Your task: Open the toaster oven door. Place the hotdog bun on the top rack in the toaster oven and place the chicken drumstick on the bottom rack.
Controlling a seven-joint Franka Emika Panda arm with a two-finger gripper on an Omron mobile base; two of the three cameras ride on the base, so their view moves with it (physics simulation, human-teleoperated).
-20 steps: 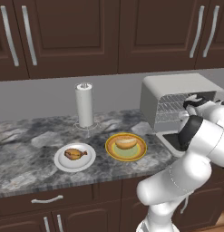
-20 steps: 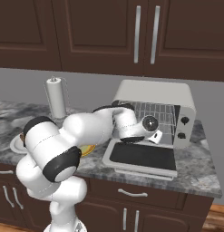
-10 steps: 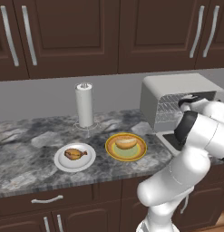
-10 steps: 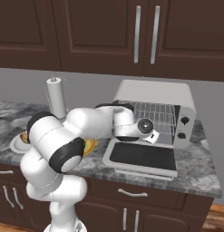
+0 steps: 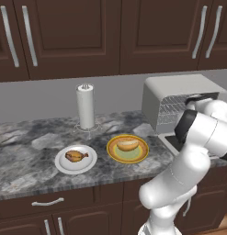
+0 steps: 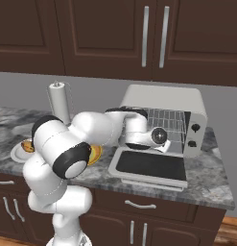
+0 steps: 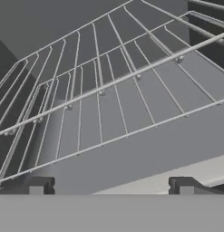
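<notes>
Toaster oven door [image 6: 149,166] lies folded down flat at center right of the right base view, while my end effector [image 7: 111,186], spread wide and empty, faces the wire racks; I should back out straight, then reach for the hotdog bun [image 5: 127,145] at center frame.

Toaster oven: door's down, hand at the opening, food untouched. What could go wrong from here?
Pulling back, the open gripper could snag a wire rack or knock the lowered door. The bun and drumstick sit on separate plates across the arm's swing, so either could get clipped.
</notes>
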